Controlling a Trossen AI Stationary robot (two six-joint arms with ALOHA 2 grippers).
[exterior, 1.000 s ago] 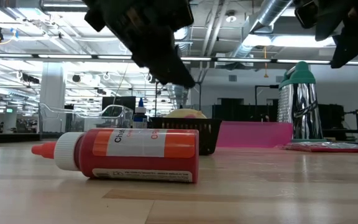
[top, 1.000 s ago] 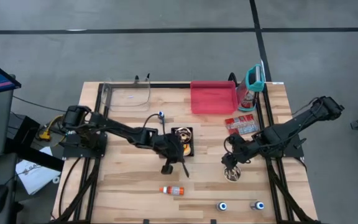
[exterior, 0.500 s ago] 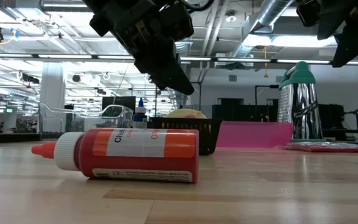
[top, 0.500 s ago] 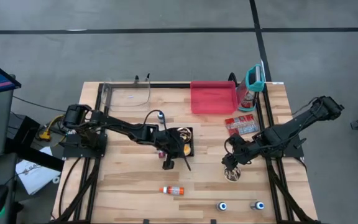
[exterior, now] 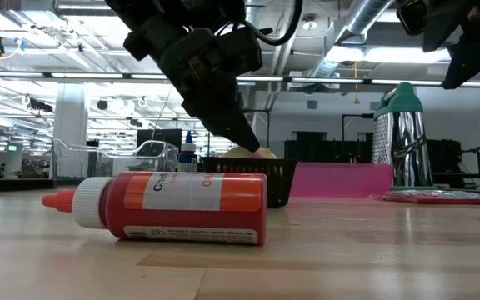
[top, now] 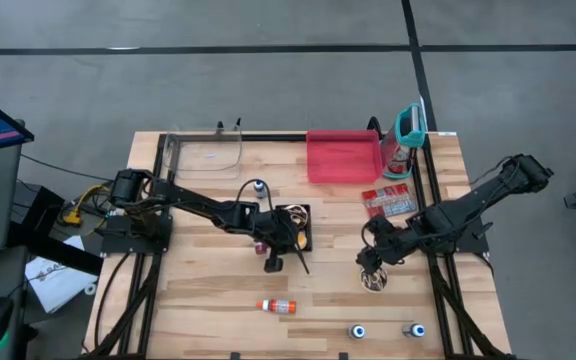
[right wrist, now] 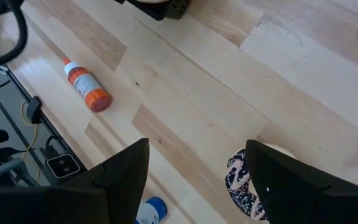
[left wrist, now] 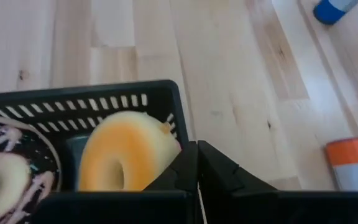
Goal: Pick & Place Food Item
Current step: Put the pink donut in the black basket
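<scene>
A black mesh basket [top: 298,213] stands mid-table with a yellow donut [left wrist: 124,158] and a dark-iced donut [left wrist: 5,180] lying in it. My left gripper [left wrist: 197,149] is shut and slants down over the basket's near wall, its tip beside the yellow donut [exterior: 247,152]. My right gripper [right wrist: 194,168] hangs open above a dark sprinkled donut [right wrist: 244,180], which lies on the table's right side [top: 373,282]. My left gripper's shut fingertips [left wrist: 188,163] stand right at the yellow donut's outer edge [left wrist: 169,140], slanting down from the table's left. I cannot tell whether they touch the donut or the basket wall. The donut lies in the basket.
A red sauce bottle [top: 277,305] lies near the front edge, with two blue caps [top: 358,330] to its right. A pink tray [top: 343,158], a grater [top: 408,125], a packet [top: 388,202] and a clear container [top: 206,152] stand toward the back.
My left gripper has come down and slightly toward the far edge, its shut tip sinking from above the basket to the yellow donut's edge. The donuts and the basket have stayed put.
</scene>
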